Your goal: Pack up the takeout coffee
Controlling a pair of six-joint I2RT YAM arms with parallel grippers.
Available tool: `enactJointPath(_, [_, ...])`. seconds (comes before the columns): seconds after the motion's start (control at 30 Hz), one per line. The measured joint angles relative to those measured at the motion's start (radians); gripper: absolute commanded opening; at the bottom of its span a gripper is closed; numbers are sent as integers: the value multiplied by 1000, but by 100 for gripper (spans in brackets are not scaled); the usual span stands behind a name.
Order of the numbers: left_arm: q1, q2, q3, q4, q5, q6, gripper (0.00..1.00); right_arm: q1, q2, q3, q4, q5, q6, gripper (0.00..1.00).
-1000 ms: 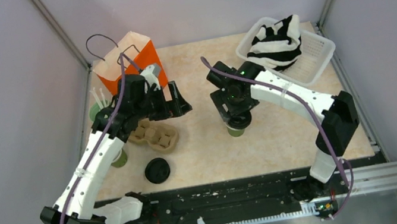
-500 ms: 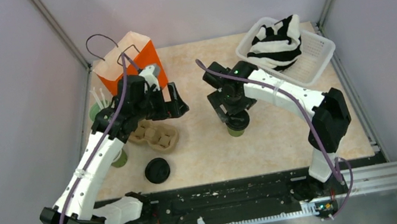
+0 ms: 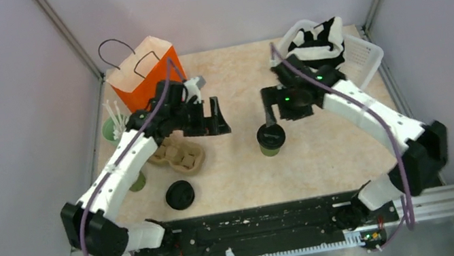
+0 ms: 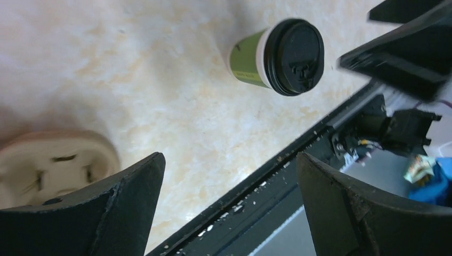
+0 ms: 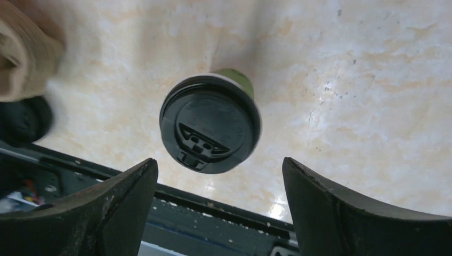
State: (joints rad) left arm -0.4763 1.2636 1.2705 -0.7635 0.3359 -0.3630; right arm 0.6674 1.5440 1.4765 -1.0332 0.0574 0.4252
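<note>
While a small green paper cup with a black round plastic lid [image 3: 271,139] is stood upright on the beige marbled tabletop [image 3: 244,166], slightly right of the middle, it is touched by neither arm. The right gripper [image 3: 270,106] is held above the table just far of the cup, with its jaws spread wide and nothing between them. In the right wrist view the lid is seen from above, framed between the two black fingers [image 5: 106,213] but clear of both. The left gripper [image 3: 218,121] is held to the left of the cup and apart from it, its jaws likewise wide open and empty. In the left wrist view the cup is seen towards the upper right, beyond the fingertips.

A pale brown moulded-pulp cup carrier [image 3: 177,155] is set on the table near the left gripper, on its near-left side. A loose flat black lid [image 3: 180,194] is laid nearer the edge, just beside the carrier. An orange paper bag with dark cord handles [image 3: 150,71] is stood open at the far left. A white plastic basket [image 3: 365,61] is placed at the far right corner, and a black-and-white striped cloth [image 3: 317,41] is bundled in it
</note>
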Motion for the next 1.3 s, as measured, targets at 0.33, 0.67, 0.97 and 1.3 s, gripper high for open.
enactJointPath(0.33, [-155, 371, 53, 114, 217, -67, 95, -451, -380, -484, 287, -457, 54, 80])
enactJointPath(0.67, [-153, 589, 229, 155, 298, -101, 84, -483, -306, -610, 489, -721, 77, 73])
enactJointPath(0.97, [-153, 652, 275, 126, 302, -86, 67, -483, -260, -632, 563, -764, 83, 67])
enactJointPath(1.3, [-145, 660, 273, 132, 309, -93, 48, -483, -202, -639, 607, -789, 84, 63])
